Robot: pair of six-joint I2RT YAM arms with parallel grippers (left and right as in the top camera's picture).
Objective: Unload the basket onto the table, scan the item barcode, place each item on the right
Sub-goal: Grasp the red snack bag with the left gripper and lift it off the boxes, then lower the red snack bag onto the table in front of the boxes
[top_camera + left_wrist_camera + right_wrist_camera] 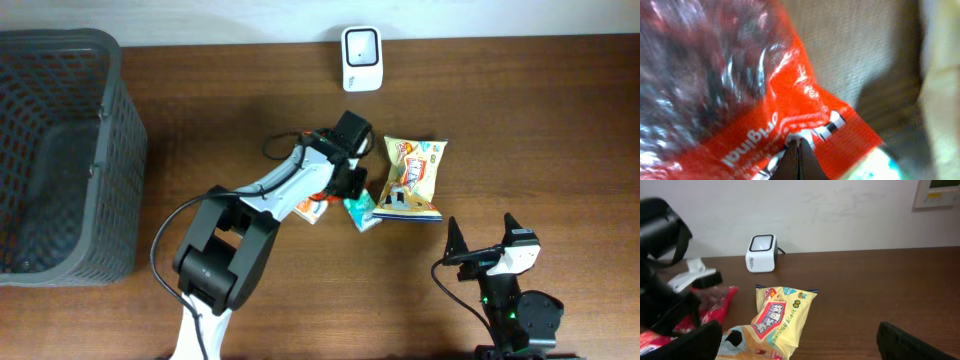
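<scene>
A red snack packet fills the left wrist view, and my left gripper is shut with its fingertips pinched on the packet's film. From overhead the left gripper is down among the items in the middle of the table, with the red packet partly under the arm. The white barcode scanner stands at the far edge, also in the right wrist view. My right gripper stands open near the front edge with nothing between its fingers. No barcode shows.
A yellow snack bag lies right of the left gripper, just ahead of the right gripper. A small teal packet lies beside the red one. A dark mesh basket takes up the table's left end.
</scene>
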